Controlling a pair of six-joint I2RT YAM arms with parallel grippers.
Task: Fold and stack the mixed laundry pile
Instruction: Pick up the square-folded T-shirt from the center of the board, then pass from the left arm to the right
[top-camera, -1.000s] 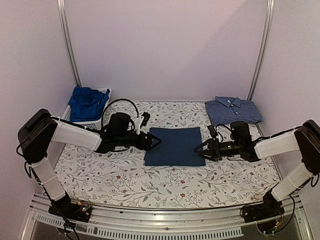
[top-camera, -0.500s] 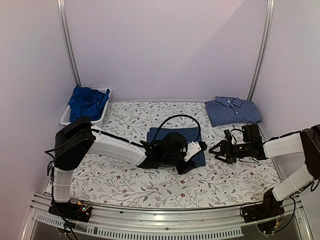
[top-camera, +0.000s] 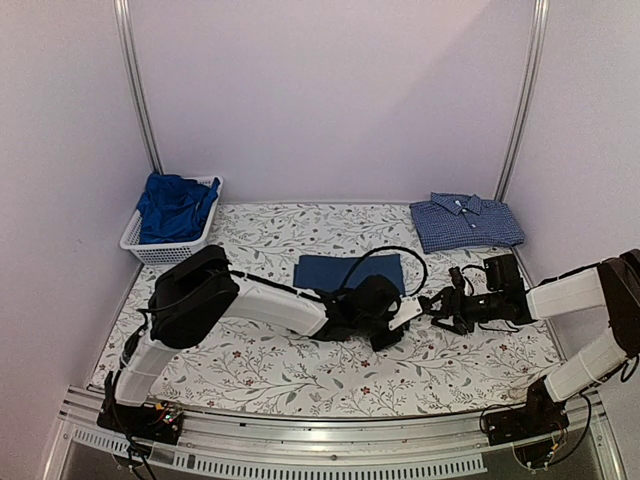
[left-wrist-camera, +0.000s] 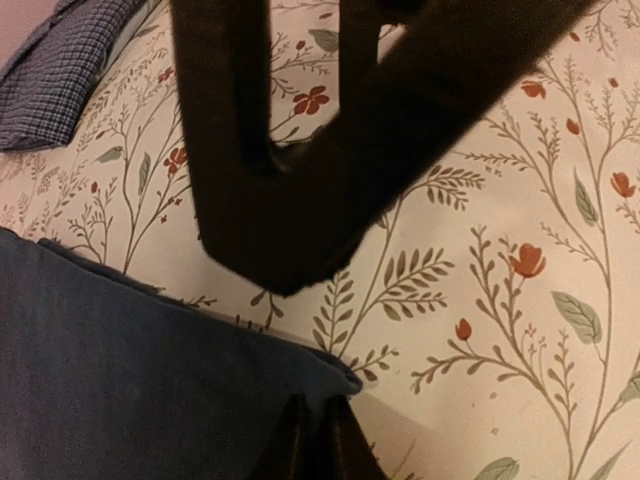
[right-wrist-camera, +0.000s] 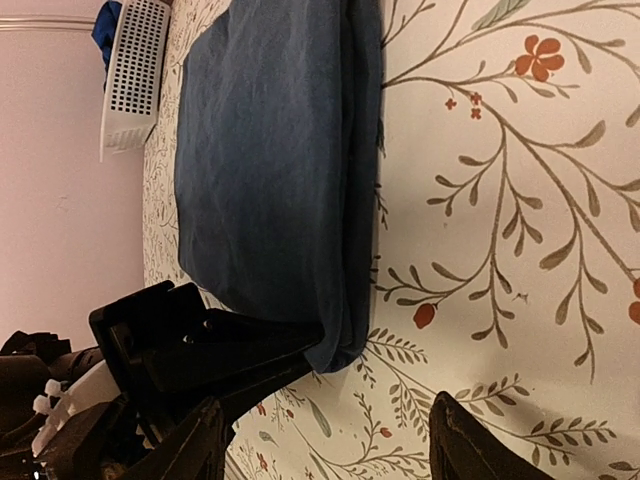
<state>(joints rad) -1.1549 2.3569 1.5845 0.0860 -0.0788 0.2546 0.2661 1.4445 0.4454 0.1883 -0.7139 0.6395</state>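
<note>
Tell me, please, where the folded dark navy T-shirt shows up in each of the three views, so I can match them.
Top external: the dark navy T-shirt lies at the centre, just beyond the left gripper.
Left wrist: it fills the lower left, and one corner reaches the fingers at the bottom edge.
Right wrist: it runs from the top centre down to the middle.
Shared landmark: the left gripper at the shirt's corner appears in all three views.

I see pale lilac walls (top-camera: 330, 90) on three sides, under soft, even light. Metal posts (top-camera: 138, 85) stand at the tabletop's far corners. The cloth (top-camera: 300, 375) is cream with a leaf-and-flower print. A slotted metal rail (top-camera: 330, 437) runs along the near edge.
</note>
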